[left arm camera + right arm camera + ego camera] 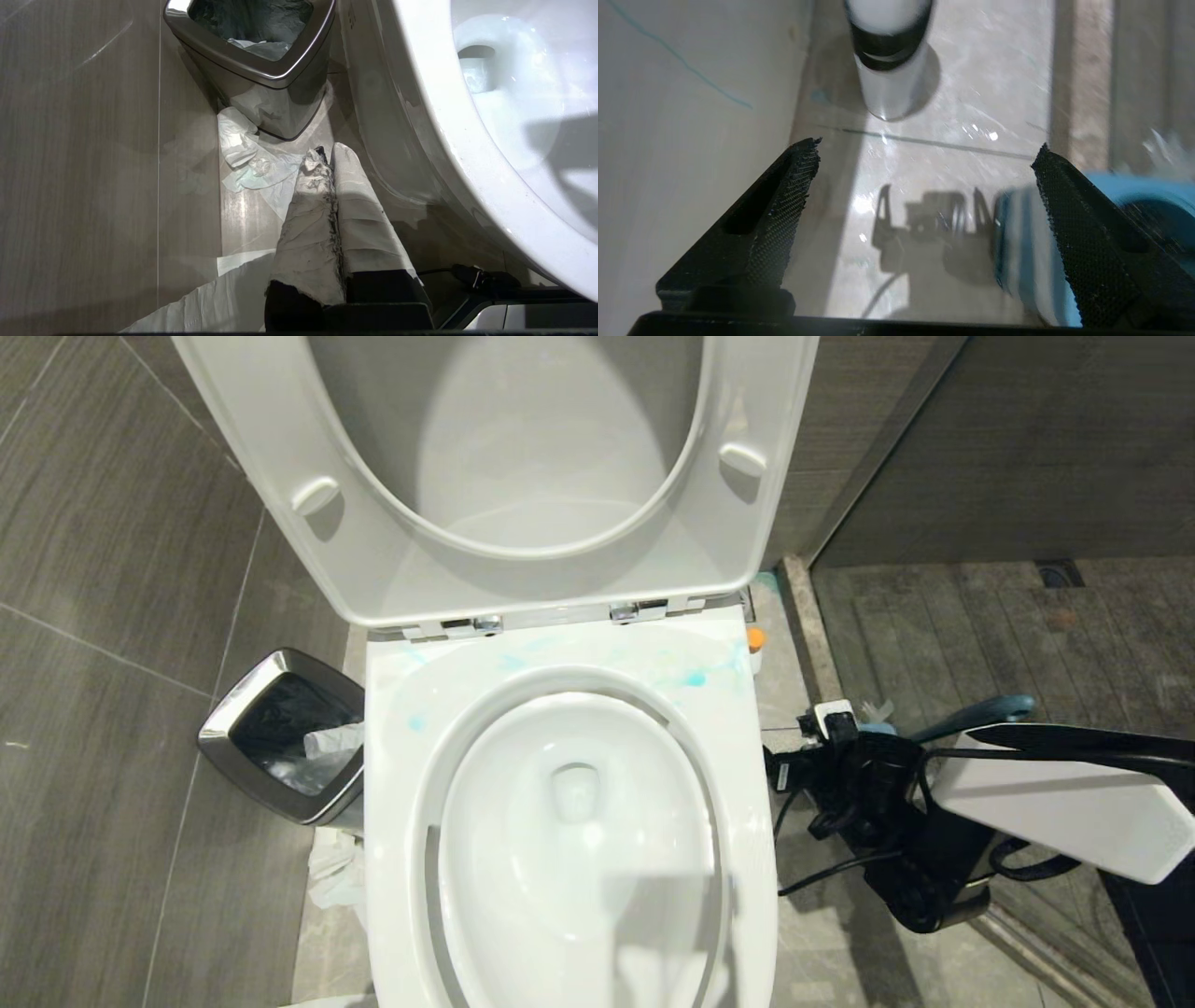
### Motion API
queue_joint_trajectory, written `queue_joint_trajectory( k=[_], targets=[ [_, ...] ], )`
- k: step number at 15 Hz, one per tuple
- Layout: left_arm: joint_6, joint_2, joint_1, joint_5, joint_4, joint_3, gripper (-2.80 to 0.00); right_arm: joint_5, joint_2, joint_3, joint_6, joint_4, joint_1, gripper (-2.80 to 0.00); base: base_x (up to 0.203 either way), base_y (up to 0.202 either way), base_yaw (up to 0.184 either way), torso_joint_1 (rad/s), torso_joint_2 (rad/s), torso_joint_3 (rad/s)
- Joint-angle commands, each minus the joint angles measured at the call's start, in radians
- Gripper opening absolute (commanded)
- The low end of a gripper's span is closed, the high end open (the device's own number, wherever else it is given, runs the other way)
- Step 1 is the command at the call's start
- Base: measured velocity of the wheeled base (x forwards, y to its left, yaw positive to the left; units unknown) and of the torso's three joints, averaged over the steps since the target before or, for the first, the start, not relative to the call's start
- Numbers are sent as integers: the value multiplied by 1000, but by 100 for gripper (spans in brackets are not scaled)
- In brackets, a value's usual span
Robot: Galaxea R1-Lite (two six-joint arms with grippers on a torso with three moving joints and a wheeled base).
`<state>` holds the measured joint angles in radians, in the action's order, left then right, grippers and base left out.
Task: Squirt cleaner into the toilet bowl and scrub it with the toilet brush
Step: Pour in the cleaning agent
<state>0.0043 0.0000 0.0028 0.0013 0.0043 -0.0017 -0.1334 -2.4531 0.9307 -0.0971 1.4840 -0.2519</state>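
Left gripper (322,161): parked low by the near left side of the toilet bowl (397,859), over crumpled paper (247,163) on the floor; its wrapped jaws are pressed together, holding nothing.
Right gripper (924,186): low over the floor tiles at the bowl's right side; jaws spread wide, nothing between them.
Toilet brush (976,714): its teal handle shows just beyond the right arm, in the blue striped holder (1029,252) beside the jaws.
Toilet bowl: seat and lid raised; the basin looks clean white.
Cleaner (694,679): turquoise smears on the far rim near the hinges, and a thin streak down the bowl's outer wall (677,58).
Waste bin (280,733): on the floor at the bowl's far left.
White cylinder (889,60): stands on the floor past the right gripper.
Risk: the holder sits against one jaw, not between them, so a closing could knock it over or miss the handle; the cylinder could be bumped too.
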Motion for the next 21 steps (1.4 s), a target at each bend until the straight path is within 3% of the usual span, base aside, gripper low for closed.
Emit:
queue_joint_trajectory(
  k=[1, 13, 21],
  targets=[
    [0, 2, -1, 0, 0, 0, -280, 19, -49, 75, -28, 7, -1, 0, 0, 0, 0, 0, 0, 0],
    [0, 2, 0, 0, 0, 0, -280, 15, -230, 476, -90, -17, 6, 0, 0, 0, 0, 0, 0, 0],
    [0, 2, 0, 0, 0, 0, -280, 22, -304, 713, -141, -190, 0, 0, 0, 0, 0, 0, 0, 0]
  ],
)
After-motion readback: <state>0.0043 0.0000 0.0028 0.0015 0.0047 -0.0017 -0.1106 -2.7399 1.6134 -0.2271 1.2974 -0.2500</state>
